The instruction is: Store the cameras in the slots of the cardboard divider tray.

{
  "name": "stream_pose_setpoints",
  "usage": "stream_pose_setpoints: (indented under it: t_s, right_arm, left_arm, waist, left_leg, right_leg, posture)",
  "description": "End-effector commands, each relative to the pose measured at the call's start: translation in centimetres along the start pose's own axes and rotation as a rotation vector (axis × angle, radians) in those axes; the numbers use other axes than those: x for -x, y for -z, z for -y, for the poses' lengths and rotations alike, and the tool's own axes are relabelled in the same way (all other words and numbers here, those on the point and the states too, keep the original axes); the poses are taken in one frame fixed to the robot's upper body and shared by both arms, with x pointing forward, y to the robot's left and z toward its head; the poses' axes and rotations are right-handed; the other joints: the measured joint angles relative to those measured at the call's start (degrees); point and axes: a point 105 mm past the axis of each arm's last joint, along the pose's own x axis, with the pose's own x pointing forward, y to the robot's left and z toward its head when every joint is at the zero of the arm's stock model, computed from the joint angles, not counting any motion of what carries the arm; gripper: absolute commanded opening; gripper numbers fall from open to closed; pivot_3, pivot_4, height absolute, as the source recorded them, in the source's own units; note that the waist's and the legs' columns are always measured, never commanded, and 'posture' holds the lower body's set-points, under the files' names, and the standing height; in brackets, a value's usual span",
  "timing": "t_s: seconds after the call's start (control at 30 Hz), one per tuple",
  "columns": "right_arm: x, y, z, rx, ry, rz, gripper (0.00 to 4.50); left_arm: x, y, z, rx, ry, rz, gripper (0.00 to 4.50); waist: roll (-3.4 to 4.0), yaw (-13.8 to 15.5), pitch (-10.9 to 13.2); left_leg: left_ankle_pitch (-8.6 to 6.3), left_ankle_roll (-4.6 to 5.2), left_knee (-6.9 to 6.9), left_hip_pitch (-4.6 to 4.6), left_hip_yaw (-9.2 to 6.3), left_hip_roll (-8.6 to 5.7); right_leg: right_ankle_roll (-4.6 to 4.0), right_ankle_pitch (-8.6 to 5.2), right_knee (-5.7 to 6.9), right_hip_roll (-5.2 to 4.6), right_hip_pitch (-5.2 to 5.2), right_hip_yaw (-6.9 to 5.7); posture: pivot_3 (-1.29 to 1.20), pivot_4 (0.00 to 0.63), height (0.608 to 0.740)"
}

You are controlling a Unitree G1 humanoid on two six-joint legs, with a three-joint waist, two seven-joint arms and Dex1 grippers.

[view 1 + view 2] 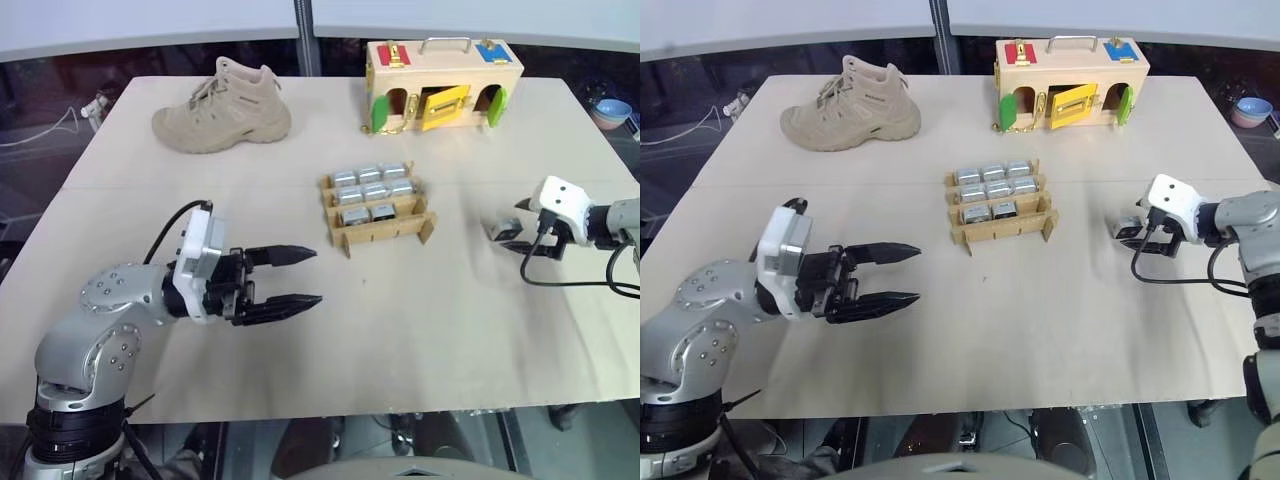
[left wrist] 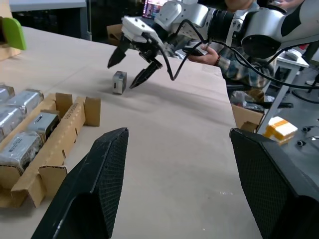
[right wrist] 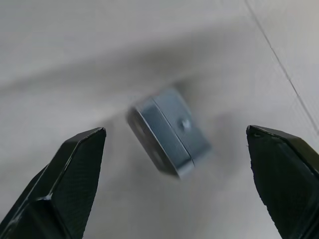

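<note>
Left hand: the left hand [image 1: 288, 277] is hanging nearest over the bare worktop [image 1: 420, 340], fingers spread and gripping nothing, pointing across toward the tray — I judge it is being kept clear so the other arm has room.
Right hand: the right hand [image 2: 133, 64] is hovering just above the loose camera [image 2: 119, 82] with its fingers parted to either side, touching nothing — in the right wrist view the block is sitting between the two tips, so this is looking like a lining-up for a pinch.
Loose camera: it is lying on the worktop well to the right of the tray, apart from the others — the last one waiting.
Cardboard divider tray: the cardboard divider tray [image 1: 384, 232] is sitting mid-worktop, with stored cameras [image 1: 372, 190] filling the two far rows and two slots of the near row; the near right slot is standing empty, likely meant for the loose one.
Beyond: a tan boot [image 1: 222, 108] and a wooden latch box [image 1: 440, 85] are resting at the far edge, out of the way.
</note>
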Motion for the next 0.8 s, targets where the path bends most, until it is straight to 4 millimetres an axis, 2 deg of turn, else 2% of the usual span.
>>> stream_pose_setpoints:
  t_s: [0.03,0.2,0.23,0.33,0.4,0.5,0.53,0.67,0.73,0.8]
  right_arm:
    - [-0.1,-0.6,0.6,0.023,-0.001,0.013,3.28]
    - [-0.7,-0.7,0.4,0.021,-0.017,0.025,0.98]
    - [-0.7,-0.8,0.4,0.026,-0.018,0.029,0.71]
    - [-0.2,-1.6,0.5,0.043,-0.021,0.056,0.71]
    - [0.0,-2.9,0.5,0.058,-0.025,0.097,0.71]
    - [-0.2,-8.9,-0.8,0.104,-0.102,0.264,0.71]
    - [-0.6,-10.6,-1.3,0.137,-0.121,0.304,0.71]
    - [-2.4,-14.6,-1.9,0.194,-0.121,0.390,0.71]
    - [-3.7,-15.7,-1.7,0.231,-0.104,0.400,0.71]
    - [-5.0,-15.9,-1.7,0.274,-0.102,0.389,0.71]
  left_arm:
    - [0.0,-1.0,0.4,-0.063,-0.008,0.013,3.38]
    - [0.1,-0.7,0.3,-0.070,-0.026,-0.008,3.38]
    - [0.1,-0.7,0.3,-0.070,-0.030,-0.008,3.38]
    - [0.1,-0.6,0.2,-0.069,-0.041,-0.005,3.38]
    - [0.2,-0.6,0.2,-0.065,-0.048,0.003,3.38]
    - [0.4,-0.5,0.6,-0.049,-0.058,0.018,3.38]
    - [0.7,-0.4,0.7,-0.044,-0.065,0.020,3.38]
    - [1.7,-0.3,1.1,-0.034,-0.089,0.016,3.38]
    - [2.3,-0.2,1.1,-0.029,-0.120,0.020,3.38]
    - [2.7,-0.1,1.0,-0.025,-0.162,0.027,3.38]
  waist:
    - [0.00,0.0,0.0]
    - [0.00,-0.3,0.0]
    - [0.00,-0.3,0.0]
    - [0.01,-0.5,0.0]
    - [0.02,-0.6,0.0]
    - [0.13,-1.1,0.1]
    - [0.13,-1.4,0.1]
    - [0.14,-1.2,0.1]
    - [0.14,-1.2,0.1]
    - [0.11,-0.9,0.1]
  left_leg:
    - [0.00,0.00,0.00,0.00,0.00,0.00]
    - [0.00,0.00,0.00,0.00,0.00,0.00]
    - [0.00,0.00,0.00,0.02,0.01,0.00]
    - [0.00,0.00,0.01,0.02,0.01,0.00]
    - [0.00,-0.01,0.00,0.02,0.00,0.00]
    - [0.00,0.00,-0.01,-0.02,-0.01,0.01]
    - [0.00,0.00,-0.04,-0.03,0.00,0.02]
    - [0.00,-0.03,-0.14,0.00,-0.02,0.06]
    - [0.00,-0.03,-0.14,0.00,-0.02,0.04]
    - [0.00,-0.03,-0.14,-0.02,-0.02,-0.02]
  right_leg:
    - [0.00,0.00,0.00,0.00,0.00,0.00]
    - [-0.01,0.01,-0.01,0.00,0.00,0.00]
    - [-0.01,0.01,-0.01,-0.01,0.02,0.00]
    - [-0.02,0.01,0.00,-0.01,0.01,0.01]
    - [-0.02,0.01,0.00,-0.01,0.00,0.00]
    - [-0.02,0.02,0.01,-0.03,-0.03,0.00]
    - [-0.02,0.02,0.02,-0.02,-0.08,0.04]
    - [-0.06,0.04,0.03,0.04,-0.14,0.04]
    - [-0.06,0.05,0.02,0.01,-0.14,0.03]
    - [-0.07,0.05,0.00,-0.05,-0.14,0.03]
  posture:
    - [0.00,0.150,0.740]
    - [0.00,0.150,0.740]
    - [0.00,0.150,0.740]
    - [0.00,0.150,0.740]
    - [0.00,0.150,0.740]
    - [0.00,0.150,0.740]
    - [0.00,0.150,0.740]
    - [0.00,0.150,0.740]
    - [0.00,0.150,0.740]
    - [0.00,0.150,0.740]
